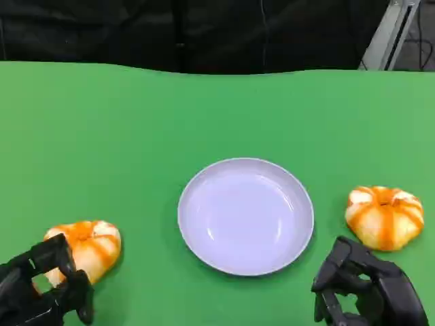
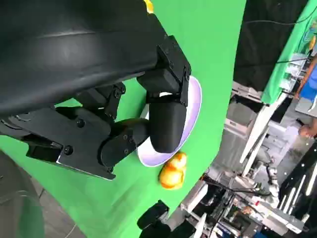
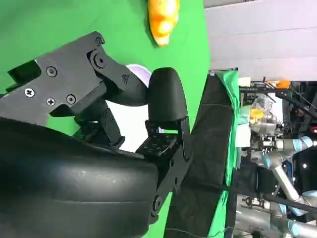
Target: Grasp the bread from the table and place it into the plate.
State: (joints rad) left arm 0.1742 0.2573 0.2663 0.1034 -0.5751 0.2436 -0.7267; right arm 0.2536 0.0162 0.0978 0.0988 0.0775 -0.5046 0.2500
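The green counter (image 1: 102, 136) carries a white plate (image 1: 245, 216), still bare. One bread (image 1: 87, 246) lies left of the plate, another bread (image 1: 385, 216) right of it, both well apart from the rim. The risk I see: the rolls look soft and round, so a shallow grip could squash one or let it roll away, and a careless carry might knock the plate. The left robot hand (image 1: 42, 288) hovers near the left bread, fingers shut, grasping nothing yet. The right robot hand (image 1: 367, 288) hovers near the right bread, shut, holding nothing.
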